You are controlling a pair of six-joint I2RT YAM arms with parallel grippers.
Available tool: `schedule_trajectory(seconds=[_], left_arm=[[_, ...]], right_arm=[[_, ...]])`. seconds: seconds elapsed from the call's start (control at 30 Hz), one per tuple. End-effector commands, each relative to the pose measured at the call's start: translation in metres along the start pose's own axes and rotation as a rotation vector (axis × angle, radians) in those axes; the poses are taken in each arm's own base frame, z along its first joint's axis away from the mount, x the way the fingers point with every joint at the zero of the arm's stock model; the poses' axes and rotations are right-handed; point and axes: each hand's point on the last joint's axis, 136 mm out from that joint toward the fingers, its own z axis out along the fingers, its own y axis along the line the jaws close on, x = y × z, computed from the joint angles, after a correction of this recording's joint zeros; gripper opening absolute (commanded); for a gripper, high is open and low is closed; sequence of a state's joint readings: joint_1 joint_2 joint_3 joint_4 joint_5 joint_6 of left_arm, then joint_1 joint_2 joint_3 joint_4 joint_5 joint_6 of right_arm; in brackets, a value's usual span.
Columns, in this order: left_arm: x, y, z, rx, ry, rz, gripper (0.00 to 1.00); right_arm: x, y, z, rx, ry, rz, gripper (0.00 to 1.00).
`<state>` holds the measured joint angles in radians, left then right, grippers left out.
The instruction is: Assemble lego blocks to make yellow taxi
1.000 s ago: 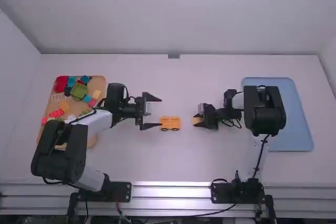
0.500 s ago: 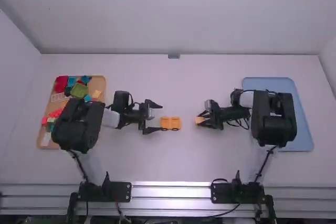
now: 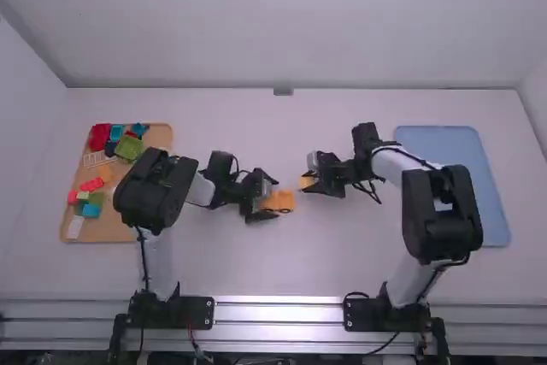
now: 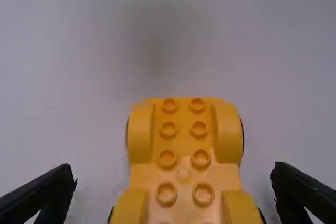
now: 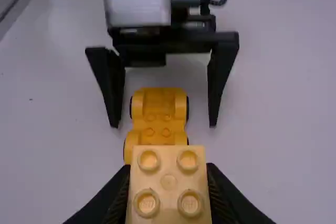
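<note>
From where I stand, looking down in the high view, the left gripper (image 3: 272, 197) is over the middle of the white table (image 3: 282, 271), its fingers parted around one end of the yellow wheeled Lego car base (image 3: 285, 202). Near the base's other end and a little farther from the arm mounts, the right gripper (image 3: 309, 182) has hold of a pale yellow Lego block (image 3: 305, 182), apart from the base. Over on the left sits a wooden tray (image 3: 111, 233) of loose pieces, among them a green one (image 3: 129, 149), some red and blue ones and a white lattice piece (image 3: 96, 159). A blue tray (image 3: 491, 198) lies on the right, partly under the right arm.

In the left wrist view, the left gripper is spread wide with nothing gripped; a finger stands on each side of the car base, with space between. The base's studs face up, and slivers of black wheel show along its sides.

In the right wrist view, the right gripper is closed against the sides of the block, which has four studs facing the camera. Beyond it, the left gripper's open fingers straddle the base, and the wooden tray's edge shows farther back.
</note>
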<state>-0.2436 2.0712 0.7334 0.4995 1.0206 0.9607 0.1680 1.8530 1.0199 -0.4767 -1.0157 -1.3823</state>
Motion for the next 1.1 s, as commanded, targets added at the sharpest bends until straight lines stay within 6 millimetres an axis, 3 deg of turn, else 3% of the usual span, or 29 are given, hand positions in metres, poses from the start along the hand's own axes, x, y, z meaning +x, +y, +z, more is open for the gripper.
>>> schedule_trajectory(seconds=[0.0, 0.1, 0.17, 0.33, 0.47, 0.73, 1.07], left_arm=[[0.011, 0.001, 0.006, 0.0, 0.041, -0.021, 0.98], [0.015, 0.003, 0.007, 0.004, 0.051, -0.041, 0.9], [0.017, 0.005, 0.005, 0.0, 0.053, -0.053, 0.74], [0.018, 0.005, 0.005, -0.003, 0.055, -0.051, 0.66], [0.017, 0.004, 0.005, -0.001, 0.052, -0.05, 0.56], [0.017, 0.002, 0.005, 0.008, 0.047, -0.055, 0.51], [0.019, -0.011, 0.004, 0.032, 0.038, -0.063, 0.49]], right_arm=[[-0.009, -0.001, 0.003, 0.001, 0.026, 0.037, 0.33], [-0.012, 0.003, 0.008, -0.016, 0.025, 0.029, 0.32], [-0.013, 0.008, 0.013, -0.032, 0.026, 0.025, 0.29], [-0.005, 0.016, 0.028, -0.023, 0.001, 0.013, 0.26], [0.003, 0.014, 0.042, 0.042, -0.042, 0.068, 0.29], [0.013, 0.012, 0.06, 0.12, 0.014, 0.121, 0.3], [0.032, 0.007, 0.06, 0.12, -0.001, 0.122, 0.27]])
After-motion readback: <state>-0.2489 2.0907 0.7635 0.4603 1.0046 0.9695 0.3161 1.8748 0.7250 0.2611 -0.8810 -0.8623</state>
